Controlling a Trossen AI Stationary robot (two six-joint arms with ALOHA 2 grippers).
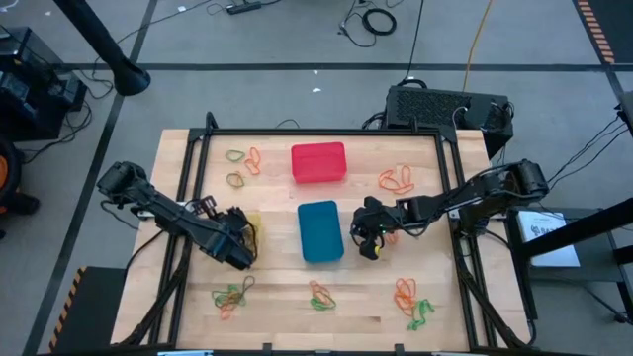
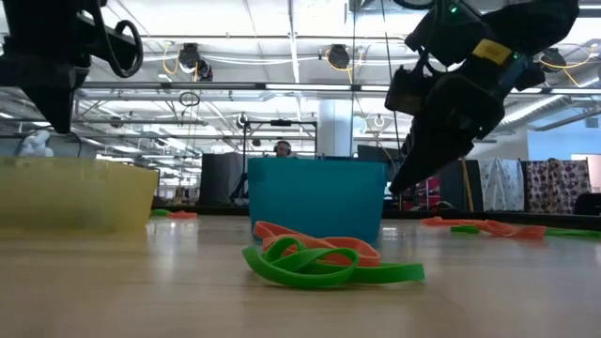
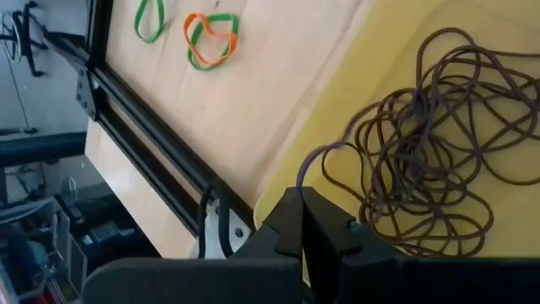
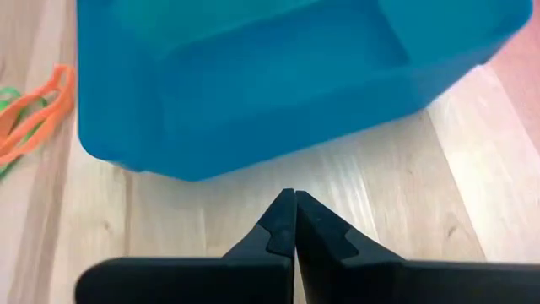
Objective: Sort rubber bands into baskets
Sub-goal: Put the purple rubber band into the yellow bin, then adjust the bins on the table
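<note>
The yellow basket (image 1: 254, 229) holds a tangle of dark brown rubber bands (image 3: 439, 160). My left gripper (image 3: 302, 196) is over the basket's far-left part, shut on one dark brown band. My right gripper (image 4: 294, 196) is shut and empty. It hangs above the table just right of the blue basket (image 1: 319, 230), as the high view (image 1: 368, 240) and the low view (image 2: 402, 183) show. The red basket (image 1: 318, 162) stands behind the blue one. Orange and green bands lie in loose groups on the table (image 1: 232, 294) (image 1: 398, 179). My left gripper pinches one end of a dark brown band's loop (image 3: 302, 173) between its two fingertips. The band runs from the fingertips to the tangle lying on the basket's floor. Whether it is one band or more, I cannot tell.
More orange and green bands lie at the far left (image 1: 242, 158), near middle (image 1: 321, 296) and near right (image 1: 413, 302). In the low view a green and orange cluster (image 2: 324, 258) lies in front of the blue basket (image 2: 319, 197). A black frame (image 1: 188, 168) borders the table.
</note>
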